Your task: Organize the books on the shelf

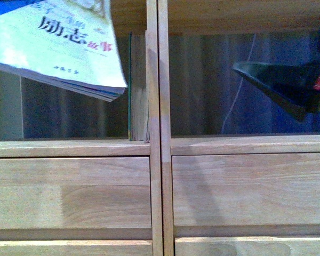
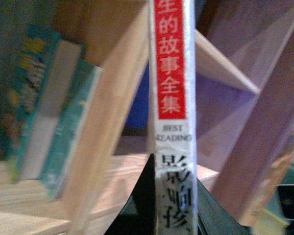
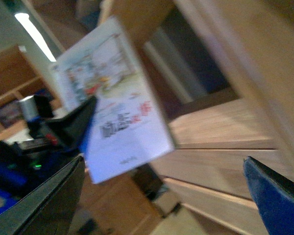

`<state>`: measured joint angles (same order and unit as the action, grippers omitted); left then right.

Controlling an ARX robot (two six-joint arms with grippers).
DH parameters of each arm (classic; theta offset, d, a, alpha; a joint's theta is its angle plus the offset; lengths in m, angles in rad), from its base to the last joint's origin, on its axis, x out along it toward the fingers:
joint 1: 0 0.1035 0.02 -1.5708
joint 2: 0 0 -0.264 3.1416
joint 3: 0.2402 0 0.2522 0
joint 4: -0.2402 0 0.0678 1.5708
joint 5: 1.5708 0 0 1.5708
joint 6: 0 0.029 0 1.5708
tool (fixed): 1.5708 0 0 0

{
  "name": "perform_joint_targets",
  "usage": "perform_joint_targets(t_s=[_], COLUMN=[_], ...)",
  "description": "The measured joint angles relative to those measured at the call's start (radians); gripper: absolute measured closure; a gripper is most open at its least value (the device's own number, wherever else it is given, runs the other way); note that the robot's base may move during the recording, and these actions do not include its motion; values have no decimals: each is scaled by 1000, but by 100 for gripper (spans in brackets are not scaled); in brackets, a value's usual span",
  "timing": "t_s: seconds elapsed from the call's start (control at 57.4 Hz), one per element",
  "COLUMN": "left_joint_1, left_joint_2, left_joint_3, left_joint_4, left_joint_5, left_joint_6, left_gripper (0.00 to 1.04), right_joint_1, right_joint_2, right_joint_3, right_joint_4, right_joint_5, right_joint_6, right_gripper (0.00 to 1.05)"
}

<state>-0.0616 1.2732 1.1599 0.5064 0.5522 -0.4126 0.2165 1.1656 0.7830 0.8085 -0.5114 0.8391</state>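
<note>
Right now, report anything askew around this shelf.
The white paperback is the odd one: it hangs slanted in the left jaws, in front of the shelf's left compartment, pages sagging, not shelved. The teal book stands upright against the central upright.

The paperback (image 1: 58, 48) is cut off by the top and left edges of the front view, and its small print is blurred in the right wrist view. Of the teal book (image 1: 130, 85) only a thin edge is shown in the front view; its cover face is seen at a slant in the left wrist view.
</note>
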Motion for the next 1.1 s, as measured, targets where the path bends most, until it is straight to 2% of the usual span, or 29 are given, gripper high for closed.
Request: perform_joint_targets(t_s=[0.07, 0.157, 0.227, 0.279, 0.401, 0.592, 0.767, 1.098], left_joint_1=[35, 77, 78, 64, 24, -47, -79, -117], left_joint_2=[14, 89, 205, 290, 431, 633, 778, 885], left_joint_3=[0, 51, 142, 210, 337, 509, 635, 726], left_joint_4=[21, 26, 32, 30, 46, 218, 281, 343], left_joint_5=[-58, -148, -204, -230, -268, -323, -372, -372], left_joint_6=[95, 248, 364, 435, 512, 706, 731, 736], left_gripper=[98, 98, 98, 98, 98, 98, 98, 98], right_joint_1=[-71, -182, -260, -294, -304, -306, -306, -306], right_joint_2=[-37, -111, -195, -246, -269, -264, -265, -265], right_joint_3=[-21, -68, -113, -133, -135, -139, -139, -139], right_joint_4=[-90, -221, -272, -282, -283, -286, -286, -286], right_joint_5=[0, -15, -48, -59, -63, -66, -66, -66], right_joint_6=[-92, -286, -408, -444, -474, -486, -488, -489], right_gripper=[7, 7, 7, 7, 7, 7, 7, 7])
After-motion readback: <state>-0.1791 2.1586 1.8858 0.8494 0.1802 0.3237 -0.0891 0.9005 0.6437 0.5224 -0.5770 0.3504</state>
